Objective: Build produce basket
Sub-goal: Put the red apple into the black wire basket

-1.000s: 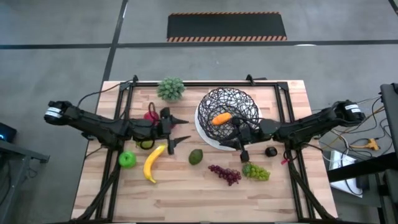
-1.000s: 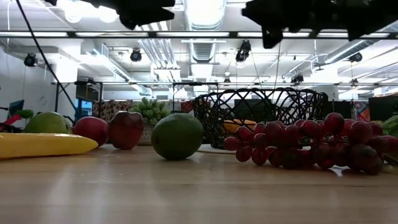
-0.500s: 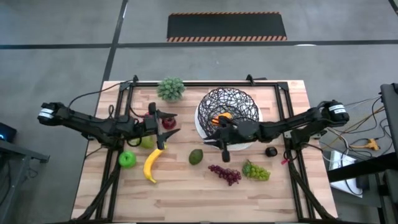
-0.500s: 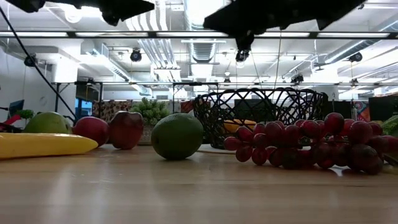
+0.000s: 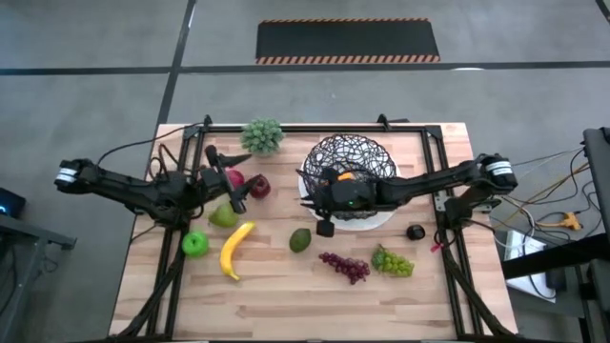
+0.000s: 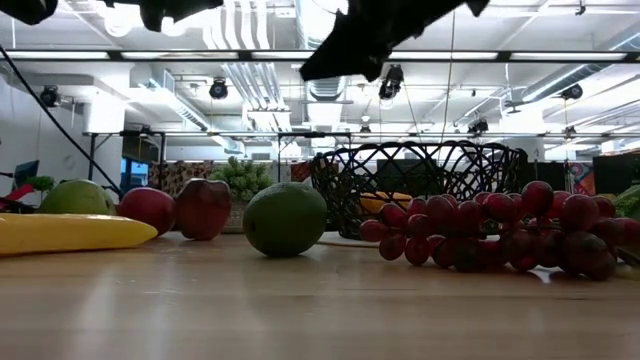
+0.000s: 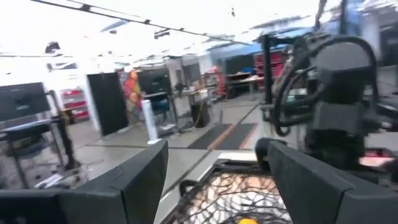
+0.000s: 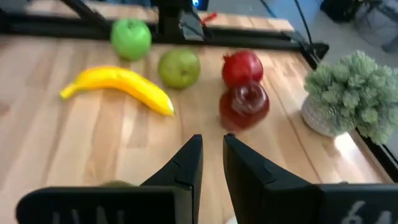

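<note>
The black wire basket (image 5: 349,162) stands on its white plate, with the orange carrot (image 5: 343,177) lying inside. My right gripper (image 5: 324,227) (image 8: 212,140) hovers off the basket's near-left rim, above the wood beside the avocado (image 5: 300,239), with only a slit between its fingers. My left gripper (image 5: 227,179) (image 7: 211,168) is open and raised, left of the two red apples (image 8: 244,87), and looks level toward the basket. Pear (image 5: 223,217), green apple (image 5: 194,245), banana (image 5: 234,250), purple grapes (image 5: 345,267) and green grapes (image 5: 393,262) all lie on the table.
A potted plant (image 5: 262,135) stands at the far edge, left of the basket. A small black object (image 5: 416,232) lies to the right of the plate. Black frame rails run along the table's left, right and far sides. Bare wood lies along the near edge.
My right gripper has swept toward the table's left, from the basket's near-right side to its near-left rim. My left gripper has drawn back toward the left edge and tipped upward, uncovering the pear and a red apple. No fruit has moved.
</note>
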You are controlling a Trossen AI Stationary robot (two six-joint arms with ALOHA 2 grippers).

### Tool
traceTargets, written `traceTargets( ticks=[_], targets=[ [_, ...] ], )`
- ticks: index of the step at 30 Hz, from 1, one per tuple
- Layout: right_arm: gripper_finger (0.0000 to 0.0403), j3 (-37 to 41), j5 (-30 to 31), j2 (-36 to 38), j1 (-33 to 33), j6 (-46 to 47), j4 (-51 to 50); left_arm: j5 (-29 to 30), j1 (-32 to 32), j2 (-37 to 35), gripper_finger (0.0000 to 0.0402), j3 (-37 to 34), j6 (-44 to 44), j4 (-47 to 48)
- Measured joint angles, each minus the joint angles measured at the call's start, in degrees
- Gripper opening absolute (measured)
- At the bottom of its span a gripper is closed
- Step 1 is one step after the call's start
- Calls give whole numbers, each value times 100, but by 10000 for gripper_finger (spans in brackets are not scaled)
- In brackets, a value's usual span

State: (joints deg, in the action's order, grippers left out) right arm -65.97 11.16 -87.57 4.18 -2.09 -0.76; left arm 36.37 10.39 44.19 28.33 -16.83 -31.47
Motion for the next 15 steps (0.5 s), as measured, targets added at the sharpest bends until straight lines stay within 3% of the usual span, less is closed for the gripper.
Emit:
traceTargets(
  ticks=[15],
  targets=[
    [54, -1864, -414, -1645, -630, -371, -529, 68, 17, -742, 260, -489, -40, 14]
  ],
)
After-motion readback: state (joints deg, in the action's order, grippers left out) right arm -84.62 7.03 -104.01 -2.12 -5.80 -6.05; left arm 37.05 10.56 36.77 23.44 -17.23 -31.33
